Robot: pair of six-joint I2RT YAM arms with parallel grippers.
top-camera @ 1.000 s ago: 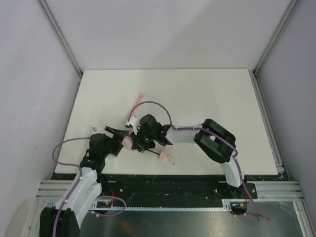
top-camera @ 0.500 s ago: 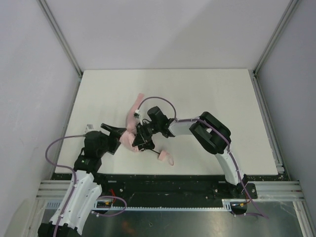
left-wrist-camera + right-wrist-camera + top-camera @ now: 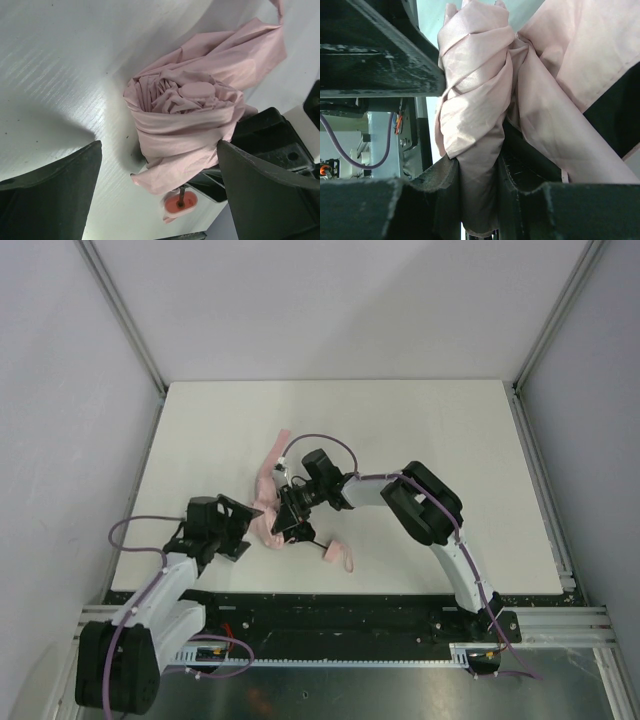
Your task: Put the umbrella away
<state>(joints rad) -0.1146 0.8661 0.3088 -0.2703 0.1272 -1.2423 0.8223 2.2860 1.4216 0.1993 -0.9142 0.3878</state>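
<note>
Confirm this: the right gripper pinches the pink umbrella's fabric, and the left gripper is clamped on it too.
Not the left gripper: the left wrist view shows it open, the umbrella sitting unclamped between its spread fingers. The right gripper does pinch the fabric.

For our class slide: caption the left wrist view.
Open left hand frames the bunched pink umbrella on the white table.
</note>
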